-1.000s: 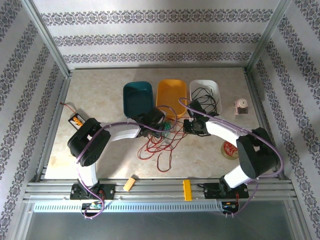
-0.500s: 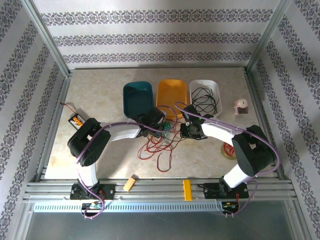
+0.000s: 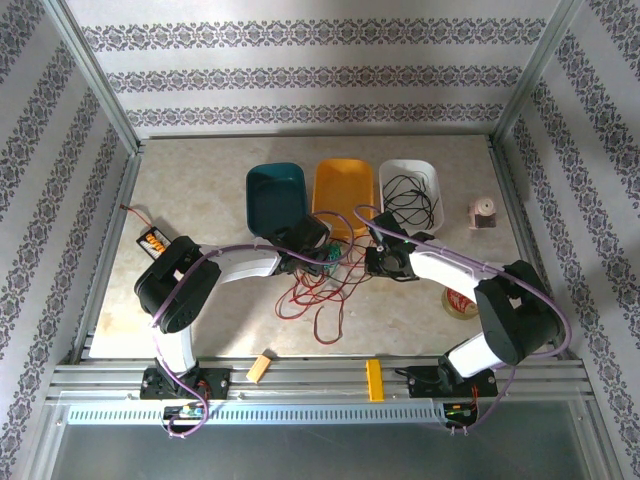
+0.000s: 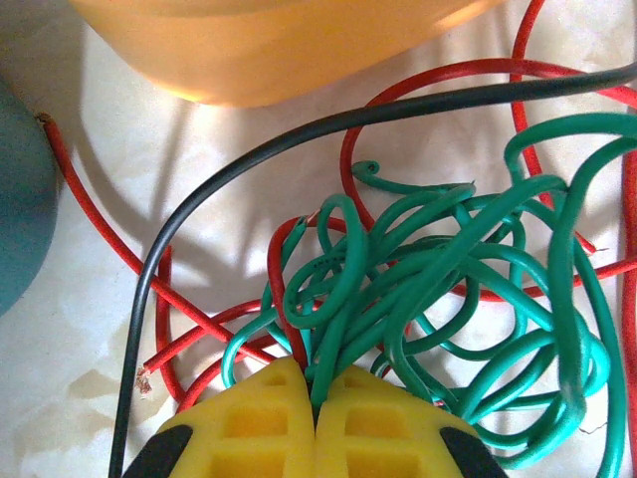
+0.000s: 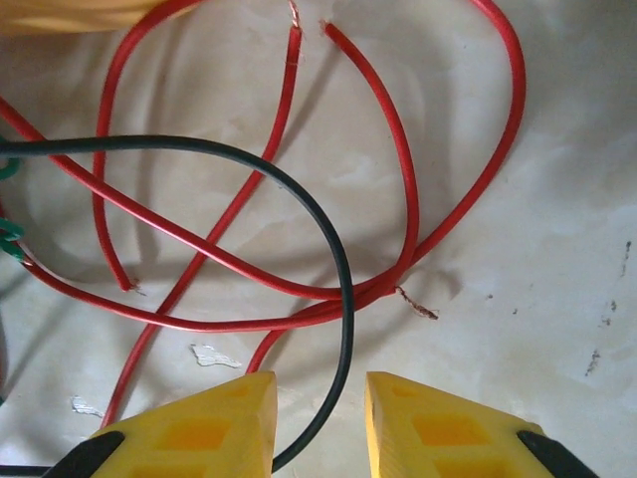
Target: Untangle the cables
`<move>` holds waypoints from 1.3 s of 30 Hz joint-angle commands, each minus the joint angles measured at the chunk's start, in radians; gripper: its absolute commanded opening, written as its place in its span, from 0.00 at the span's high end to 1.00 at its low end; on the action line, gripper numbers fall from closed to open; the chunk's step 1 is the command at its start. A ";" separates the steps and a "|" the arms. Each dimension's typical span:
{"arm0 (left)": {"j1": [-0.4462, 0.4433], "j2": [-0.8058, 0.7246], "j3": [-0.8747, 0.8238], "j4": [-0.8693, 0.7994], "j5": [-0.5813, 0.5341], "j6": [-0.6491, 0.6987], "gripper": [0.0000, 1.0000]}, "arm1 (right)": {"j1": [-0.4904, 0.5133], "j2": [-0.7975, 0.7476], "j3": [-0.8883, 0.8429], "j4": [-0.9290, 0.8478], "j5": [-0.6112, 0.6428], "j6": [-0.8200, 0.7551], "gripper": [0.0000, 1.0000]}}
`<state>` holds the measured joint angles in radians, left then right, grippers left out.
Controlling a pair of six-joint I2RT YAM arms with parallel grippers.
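green cables (image 4: pixel 428 289) clamped in left gripper (image 4: pixel 315 393), black cable (image 5: pixel 345 299) rising through parted right gripper (image 5: pixel 320 418)

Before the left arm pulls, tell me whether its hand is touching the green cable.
Touching. The left wrist view shows the left hand shut, a green cable strand pinched in the seam between its yellow fingers.

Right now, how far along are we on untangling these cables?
Early to midway, by the look of it. Done: one black coil lies in the white bin. In hand: the left hand is shut on the green cable, and the right hand is open astride a black cable. Left: the green cable is knotted with red cables, and the black one crosses them.
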<state>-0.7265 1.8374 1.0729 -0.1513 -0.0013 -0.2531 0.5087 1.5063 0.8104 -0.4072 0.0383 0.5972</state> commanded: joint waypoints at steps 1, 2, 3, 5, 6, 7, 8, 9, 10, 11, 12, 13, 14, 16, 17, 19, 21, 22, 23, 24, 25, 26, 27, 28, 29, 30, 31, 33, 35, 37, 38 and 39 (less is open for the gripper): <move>-0.007 -0.004 -0.029 -0.056 0.027 0.014 1.00 | 0.007 0.022 -0.022 -0.006 0.028 0.006 0.70; -0.007 -0.004 -0.029 -0.056 0.029 0.015 1.00 | 0.008 0.032 -0.025 -0.001 0.028 0.007 0.70; -0.007 -0.004 -0.029 -0.056 0.029 0.015 1.00 | 0.009 0.041 -0.027 0.005 0.028 0.009 0.70; -0.007 -0.003 -0.029 -0.056 0.029 0.015 1.00 | 0.011 0.058 -0.025 0.013 0.028 0.009 0.70; -0.007 -0.003 -0.029 -0.056 0.029 0.015 1.00 | 0.012 0.068 -0.024 0.013 0.031 0.009 0.71; -0.007 -0.004 -0.029 -0.056 0.029 0.015 1.00 | 0.014 0.075 -0.022 0.011 0.039 0.008 0.71; -0.007 -0.004 -0.028 -0.057 0.029 0.015 1.00 | 0.016 0.082 -0.022 0.008 0.048 0.007 0.72; -0.006 -0.004 -0.029 -0.056 0.029 0.017 1.00 | 0.018 0.087 -0.021 0.002 0.059 0.006 0.74; -0.007 -0.004 -0.028 -0.057 0.028 0.017 1.00 | 0.020 0.093 -0.020 -0.007 0.074 0.008 0.76; -0.007 -0.006 -0.030 -0.057 0.028 0.017 1.00 | 0.022 0.098 -0.021 -0.016 0.087 0.010 0.79; -0.006 -0.007 -0.030 -0.057 0.028 0.017 1.00 | 0.023 0.103 -0.023 -0.027 0.104 0.018 0.85; -0.007 -0.006 -0.030 -0.056 0.028 0.017 1.00 | 0.024 0.104 -0.027 -0.033 0.117 0.027 0.89; -0.007 -0.006 -0.029 -0.057 0.027 0.017 1.00 | 0.025 0.103 -0.032 -0.035 0.129 0.037 0.93; -0.007 -0.007 -0.030 -0.058 0.020 0.014 1.00 | 0.024 0.092 -0.041 -0.041 0.149 0.050 1.00; -0.007 -0.007 -0.028 -0.059 0.016 0.012 1.00 | 0.023 0.082 -0.044 -0.039 0.152 0.054 1.00; -0.007 -0.006 -0.028 -0.060 0.009 0.011 1.00 | 0.021 0.041 -0.049 -0.044 0.173 0.067 1.00; -0.007 -0.008 -0.029 -0.060 0.005 0.009 1.00 | 0.018 -0.018 -0.048 -0.055 0.187 0.071 1.00; -0.007 -0.009 -0.029 -0.060 0.006 0.011 1.00 | 0.017 -0.058 -0.048 -0.065 0.200 0.076 1.00; -0.007 -0.008 -0.030 -0.061 0.007 0.011 1.00 | 0.017 -0.095 -0.048 -0.071 0.213 0.078 1.00; -0.007 -0.009 -0.030 -0.061 0.009 0.012 1.00 | 0.016 -0.136 -0.045 -0.083 0.234 0.079 1.00; -0.007 -0.010 -0.032 -0.060 0.009 0.012 1.00 | 0.013 -0.178 -0.039 -0.101 0.261 0.079 1.00; -0.007 -0.010 -0.032 -0.060 0.009 0.014 1.00 | 0.009 -0.212 -0.031 -0.115 0.284 0.078 1.00; -0.007 -0.010 -0.033 -0.059 0.010 0.013 1.00 | 0.000 -0.250 -0.022 -0.130 0.307 0.076 1.00; -0.007 -0.010 -0.035 -0.058 0.010 0.012 1.00 | -0.007 -0.287 -0.013 -0.143 0.329 0.072 1.00; -0.007 -0.011 -0.036 -0.056 0.012 0.012 1.00 | -0.020 -0.317 -0.004 -0.154 0.344 0.066 1.00; -0.007 -0.011 -0.036 -0.056 0.013 0.012 1.00 | -0.036 -0.350 0.010 -0.165 0.358 0.059 1.00; -0.007 -0.011 -0.039 -0.055 0.012 0.011 0.98 | -0.054 -0.382 0.025 -0.173 0.368 0.049 1.00; -0.007 -0.014 -0.042 -0.050 0.014 0.011 0.85 | -0.086 -0.434 0.058 -0.183 0.382 0.021 1.00; -0.007 -0.019 -0.046 -0.047 0.011 0.012 0.70 | -0.117 -0.476 0.099 -0.191 0.396 -0.015 1.00; -0.007 -0.024 -0.053 -0.044 0.009 0.012 0.58 | -0.147 -0.509 0.149 -0.202 0.407 -0.048 1.00; -0.007 -0.026 -0.055 -0.042 0.009 0.012 0.56 | -0.160 -0.517 0.167 -0.205 0.408 -0.059 1.00; -0.007 -0.027 -0.058 -0.042 0.009 0.012 0.52 | -0.176 -0.525 0.193 -0.209 0.406 -0.073 1.00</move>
<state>-0.7265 1.8275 1.0397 -0.1463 0.0017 -0.2443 0.3607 1.0092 0.9398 -0.5816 0.3901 0.5865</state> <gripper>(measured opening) 0.465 0.048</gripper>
